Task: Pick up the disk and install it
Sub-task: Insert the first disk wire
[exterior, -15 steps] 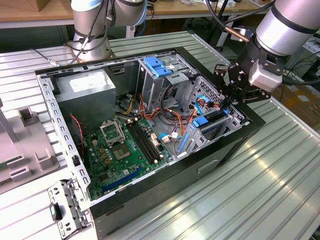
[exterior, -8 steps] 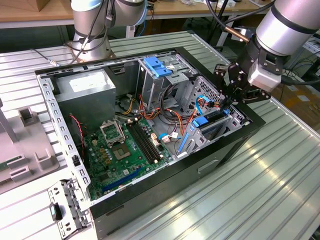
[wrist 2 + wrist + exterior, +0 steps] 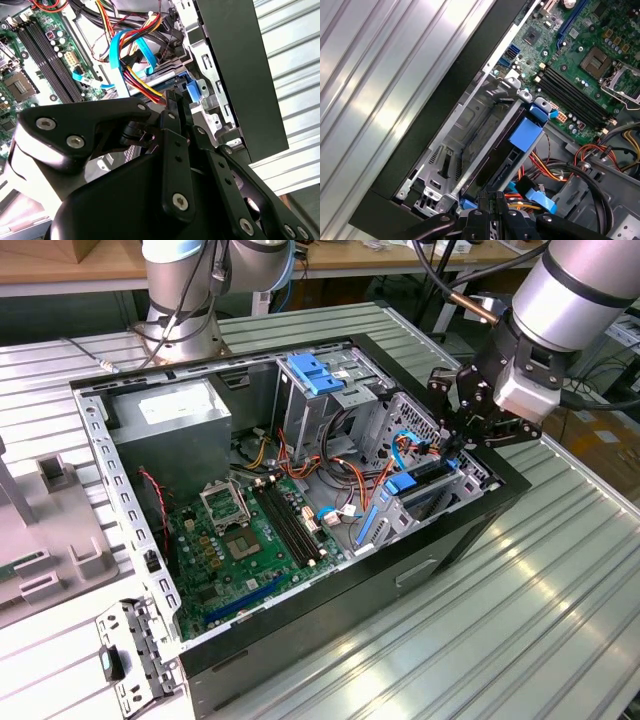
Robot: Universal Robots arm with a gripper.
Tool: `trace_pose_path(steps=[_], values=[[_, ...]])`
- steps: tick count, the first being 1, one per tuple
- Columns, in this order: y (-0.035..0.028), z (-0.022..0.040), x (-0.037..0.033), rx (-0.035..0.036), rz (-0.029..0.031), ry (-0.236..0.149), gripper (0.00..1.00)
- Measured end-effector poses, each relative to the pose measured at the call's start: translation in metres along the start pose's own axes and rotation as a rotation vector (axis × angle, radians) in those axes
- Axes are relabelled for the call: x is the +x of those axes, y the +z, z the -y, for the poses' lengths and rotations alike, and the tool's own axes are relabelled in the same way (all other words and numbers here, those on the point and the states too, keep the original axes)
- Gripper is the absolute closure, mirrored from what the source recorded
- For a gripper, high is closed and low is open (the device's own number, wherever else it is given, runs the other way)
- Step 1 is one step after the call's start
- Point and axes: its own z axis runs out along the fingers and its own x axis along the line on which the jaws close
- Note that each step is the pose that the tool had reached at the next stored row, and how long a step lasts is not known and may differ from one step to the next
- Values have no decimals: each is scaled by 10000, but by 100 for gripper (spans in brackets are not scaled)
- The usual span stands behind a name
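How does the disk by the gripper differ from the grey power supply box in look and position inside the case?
The disk is slim, black and framed in bright blue rails, while the power supply box is bulky, grey metal with a white label. The disk stands on edge in the drive bay on the exterior view's right, just under the gripper; the box fills the corner on the exterior view's left, far from it. Both sit inside the open computer case.

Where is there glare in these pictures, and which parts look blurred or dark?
In the exterior view, soft glare lies on the ribbed table; the case interior is evenly lit. In the first wrist view, strong glare streaks the table, while the disk sits in shade. In the second wrist view, the gripper body is near, dark and soft.
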Motion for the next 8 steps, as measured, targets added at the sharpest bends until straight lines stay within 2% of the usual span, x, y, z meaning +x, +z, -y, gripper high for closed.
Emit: trace_pose_path(steps=[8], values=[[0,0,0,17,-29,272,83]])
